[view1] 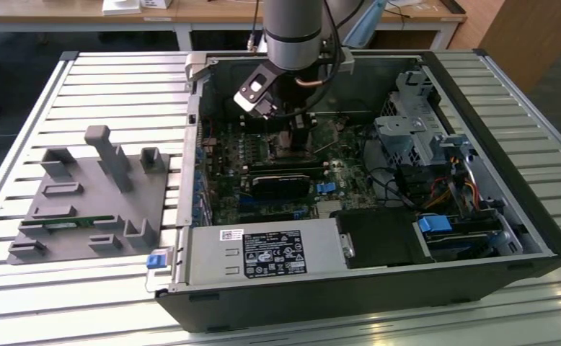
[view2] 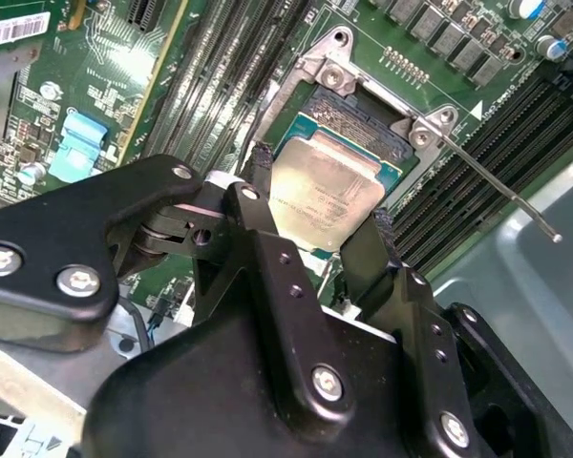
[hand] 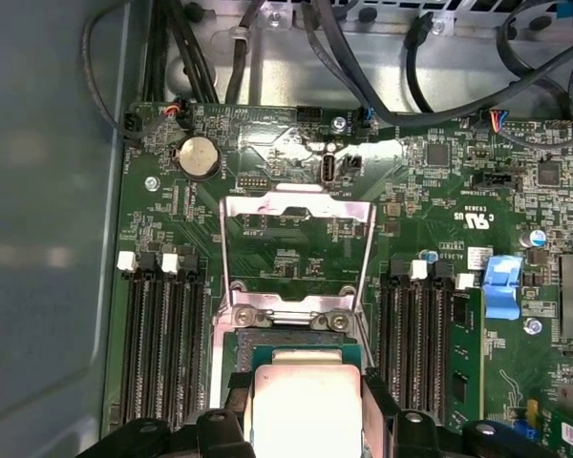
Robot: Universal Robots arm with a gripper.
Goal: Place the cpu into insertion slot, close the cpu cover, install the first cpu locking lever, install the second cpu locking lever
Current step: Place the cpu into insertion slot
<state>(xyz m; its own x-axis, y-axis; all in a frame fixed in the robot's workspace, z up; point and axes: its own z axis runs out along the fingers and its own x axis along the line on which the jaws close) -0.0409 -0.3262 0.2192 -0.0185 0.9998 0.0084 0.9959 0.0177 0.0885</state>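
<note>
The black tool (view2: 321,191) clamps the square silver-grey cpu (view2: 332,198) over the dark socket (view2: 353,113). The first wrist view shows the thin silver cpu cover (hand: 296,204) open beyond the socket.

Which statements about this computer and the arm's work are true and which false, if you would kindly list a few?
1. The fingers sit on either side of the chip, gripping it. True.
2. The metal cover is closed over the chip. False: it is swung open, and the board shows through its middle.
3. The grey tray lies inside the computer case. False: it lies outside, on the slatted table, at the exterior view's left.
4. The computer case is open, with its inside in view. True.
</note>
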